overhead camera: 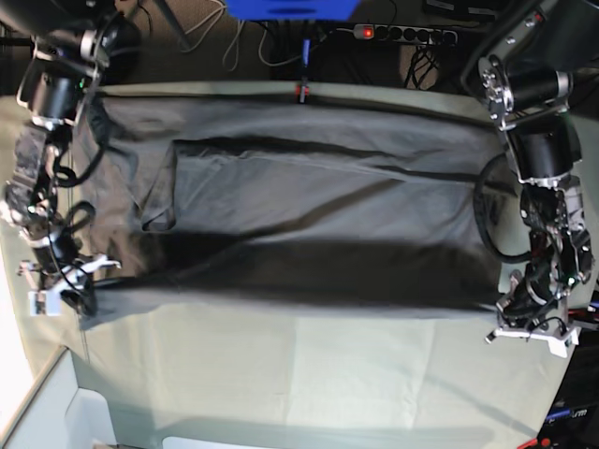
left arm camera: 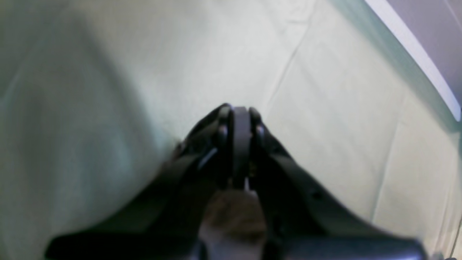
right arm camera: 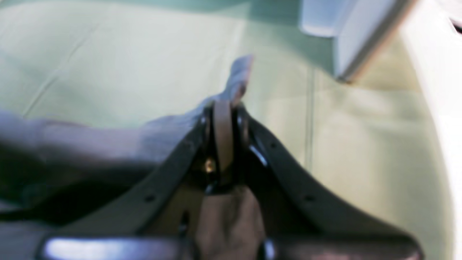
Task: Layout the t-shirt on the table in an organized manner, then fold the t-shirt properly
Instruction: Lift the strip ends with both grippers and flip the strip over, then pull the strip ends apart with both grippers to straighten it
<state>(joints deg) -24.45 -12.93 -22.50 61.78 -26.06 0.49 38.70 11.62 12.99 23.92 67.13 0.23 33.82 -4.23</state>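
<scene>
Pale green cloth fills my left wrist view, the table (left arm camera: pixel 343 108) creased in thin straight lines, matte and soft. My left gripper (left arm camera: pixel 241 119) is pressed closed, a dark strip pinched between its black fingers; blur keeps me from saying it is shirt fabric here.

My right wrist view shows my right gripper (right arm camera: pixel 223 112) clamped on the t-shirt (right arm camera: pixel 108 137), a grey tuft poking past the tips and limp cloth draping off to the side.

From the base view the t-shirt (overhead camera: pixel 309 206) hangs stretched between both arms over the far half of the table, sagging and shadowed beneath. I judge this is the spreading step: I should keep both corners level and taut, then lower together so no fold is trapped.
</scene>
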